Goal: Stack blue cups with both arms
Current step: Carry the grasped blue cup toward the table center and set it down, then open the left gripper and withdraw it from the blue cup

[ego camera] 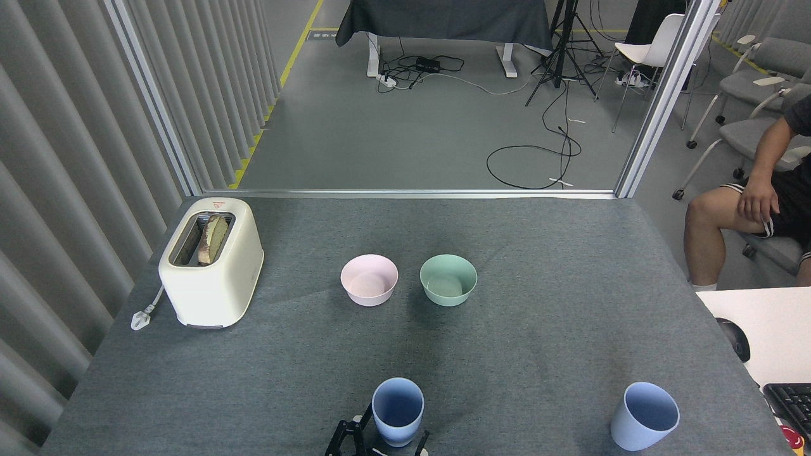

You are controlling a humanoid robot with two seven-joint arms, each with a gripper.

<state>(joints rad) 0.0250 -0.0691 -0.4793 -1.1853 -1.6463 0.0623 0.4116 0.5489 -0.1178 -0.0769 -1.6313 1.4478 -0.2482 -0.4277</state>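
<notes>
One pale blue cup point(398, 410) stands upright at the bottom centre of the head view. My left gripper point(383, 442) is low at the frame's edge, and its black claw fingers point(345, 438) sit on either side of the cup's base, open around it. The gripper's lower part is cut off by the frame. The second blue cup point(645, 415) stands alone at the bottom right, leaning slightly, with nothing touching it. My right gripper is out of view.
A pink bowl point(369, 280) and a mint-green bowl point(448, 279) sit side by side mid-table. A cream toaster point(211, 261) with bread stands at the left. A white desk point(766, 329) with a mouse and keyboard adjoins the right edge, near a seated person point(747, 209).
</notes>
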